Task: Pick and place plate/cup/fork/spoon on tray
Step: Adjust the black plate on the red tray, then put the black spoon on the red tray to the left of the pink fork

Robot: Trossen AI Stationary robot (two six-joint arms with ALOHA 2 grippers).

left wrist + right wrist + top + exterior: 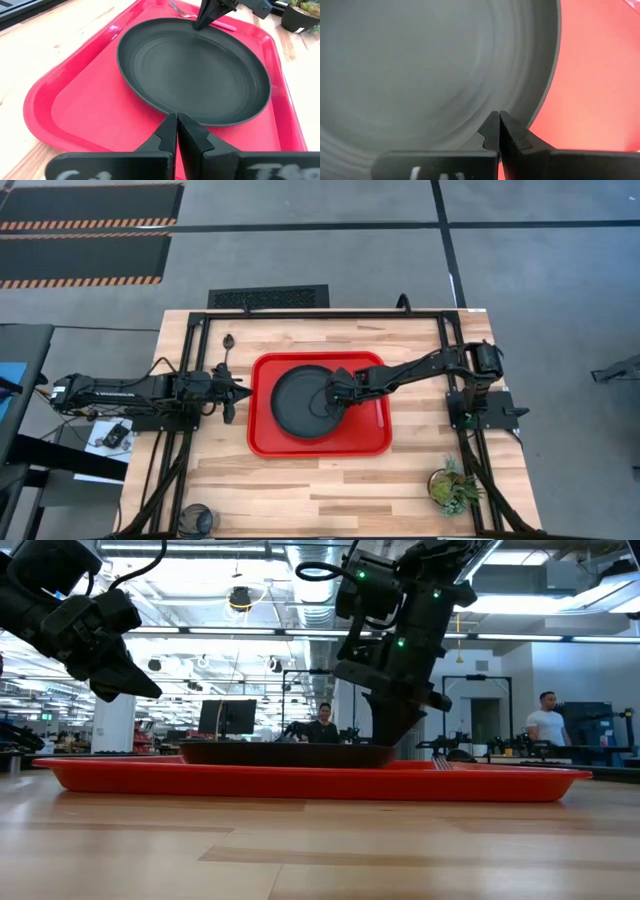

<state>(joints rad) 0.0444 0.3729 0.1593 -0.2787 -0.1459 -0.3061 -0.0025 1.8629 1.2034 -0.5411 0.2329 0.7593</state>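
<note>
Plate and fork already lie on the tray. Right gripper, pinched closed and empty, hovers at the plate's rim; left gripper (closed) waits beside the tray. Spoon, probably next, needs opened fingers.
</note>
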